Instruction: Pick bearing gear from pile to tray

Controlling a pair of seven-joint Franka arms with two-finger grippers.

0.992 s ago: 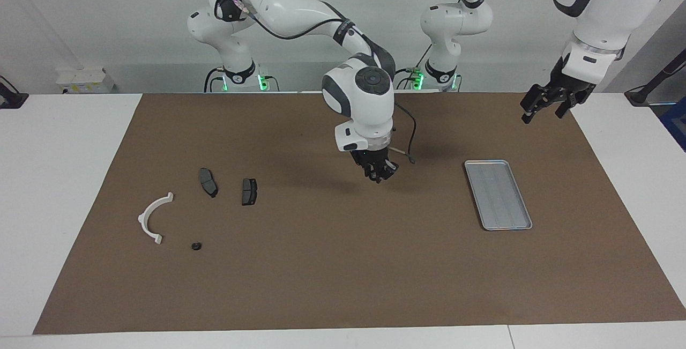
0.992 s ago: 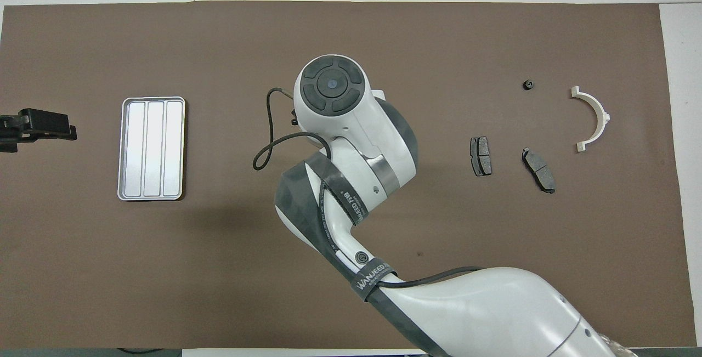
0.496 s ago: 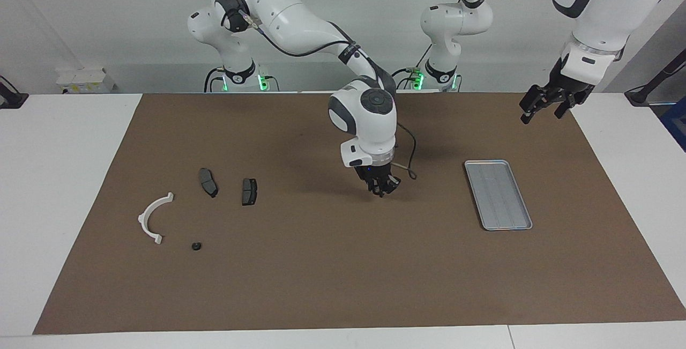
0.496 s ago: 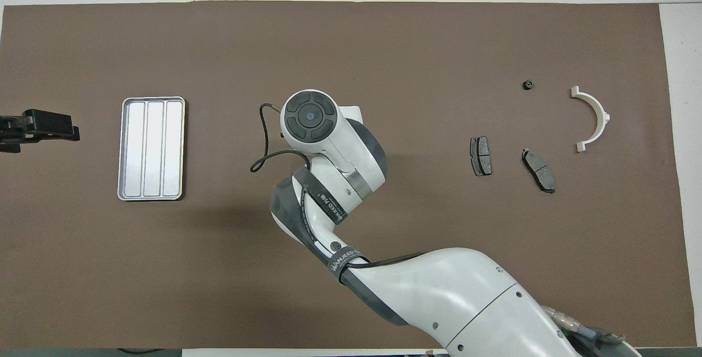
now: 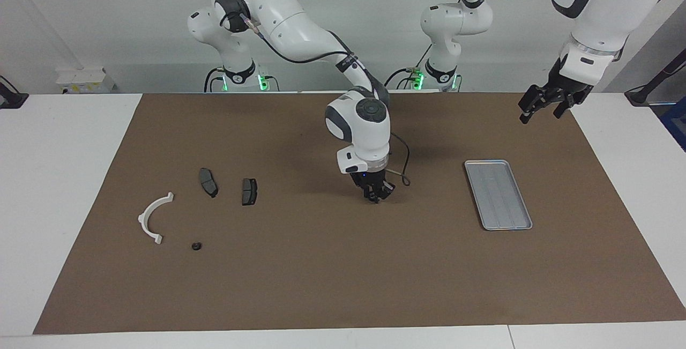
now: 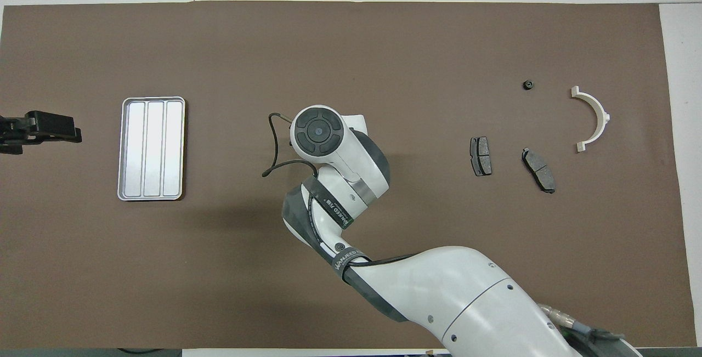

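Right arm: reaches from its base out over the middle of the brown mat (image 5: 321, 284), upper links sloping down, wrist bent so the hand points straight down. Right gripper (image 5: 377, 194) hangs low over bare mat, between the pile and the tray. Its fingertips are partly open; whether a small part sits between them cannot be told, as the tips are dark. In the overhead view the wrist housing covers the gripper entirely. A thin black cable (image 6: 271, 151) loops off the wrist toward the tray's side.

Left arm: waits raised at its own end of the table, forearm angled down. Left gripper (image 5: 541, 105) hangs in the air over the mat's edge, fingers spread wide, nothing between them. In the overhead view only its dark tips (image 6: 41, 129) show, beside the tray.

Tray (image 5: 479, 165): light-grey, rectangular, ribbed floor, flat on the mat toward the left arm's end. Nothing lies in it.

Pile, toward the right arm's end, parts lying apart from one another:
- white half-ring bracket (image 5: 153, 216), outermost.
- two dark brake pads, one (image 5: 208, 182) and the other (image 5: 249, 191), side by side, nearer to the robots than the bracket's lower end.
- small black round piece (image 5: 196, 246), farthest from the robots, just beside the bracket's end.
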